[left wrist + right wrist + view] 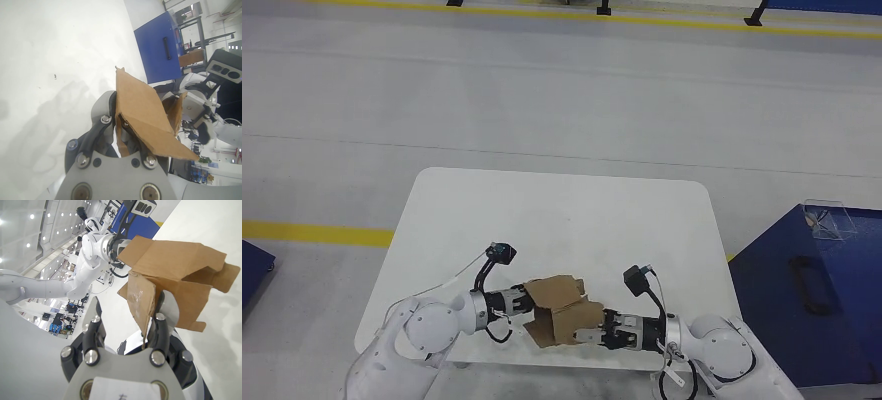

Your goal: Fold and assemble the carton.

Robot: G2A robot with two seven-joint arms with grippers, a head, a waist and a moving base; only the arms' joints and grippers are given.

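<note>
Carton (557, 308) sits between the two grippers at the 6 o'clock edge of the white table (562, 210). It is a brown shell, half opened, with its flaps loose and not yet tucked. Whether its underside touches the tabletop I cannot tell. In the top view its long axis runs roughly from 10 o'clock to 4 o'clock, with one arm at each end.

The left gripper (519, 298) meets it at the 9 o'clock end. In the left wrist view its fingers (103, 106) are drawn close together on a thin cardboard wall that runs down between them, and a broad flap hides the far finger. I judge this a firm pinch that anchors the fold.

The right gripper (594, 333) stands at the carton's 4 o'clock end. Its fingers (95, 310) are spread wide. A worn, creased flap pokes into the gap, lying against the inside of one finger and clear of the other.

The coming move likely takes the opening right gripper away from that flap. It is off-centre and edge-on to the right fingers, so the right arm can draw clear of it while the left holds the body.
</note>
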